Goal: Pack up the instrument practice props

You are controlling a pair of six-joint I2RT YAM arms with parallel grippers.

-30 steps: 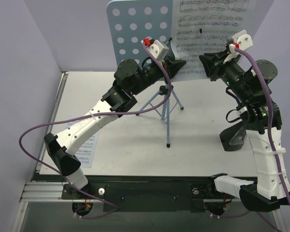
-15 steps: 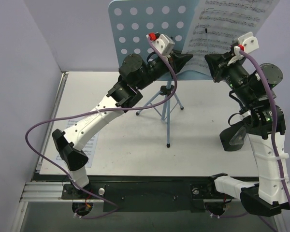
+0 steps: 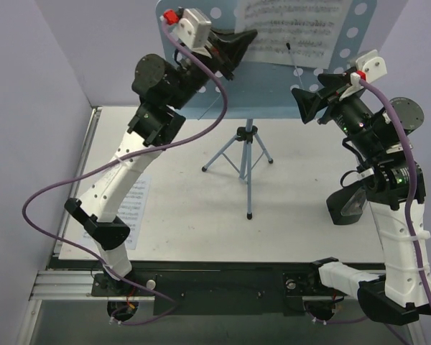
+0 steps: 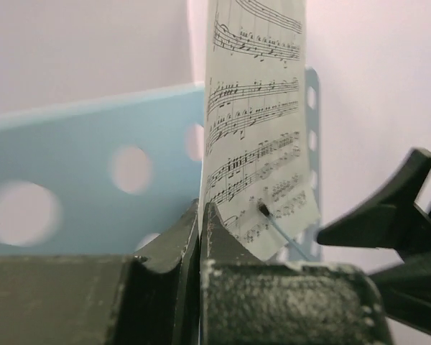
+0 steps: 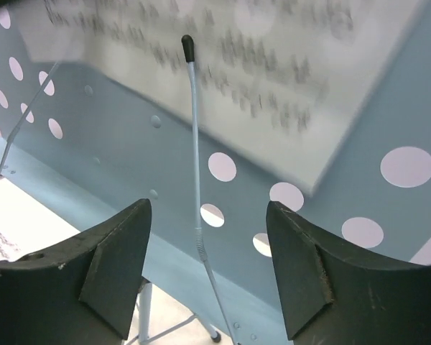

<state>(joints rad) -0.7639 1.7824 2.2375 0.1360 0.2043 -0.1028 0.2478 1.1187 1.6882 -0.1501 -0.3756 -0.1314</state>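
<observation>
Upright stand (image 3: 267, 86), sheet music (image 3: 294, 21) against it

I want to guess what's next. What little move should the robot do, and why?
Probably pull the page sideways out from under the wire clip. The left gripper is shut on its edge, the clip lies across it, and the right gripper is open.

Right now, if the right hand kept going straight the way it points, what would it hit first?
Probably the thin wire page holder, which sits centred between the fingers of the open right hand. The blue music stand is just behind it. Depth is hard to judge, and the sheet music sits higher.
</observation>
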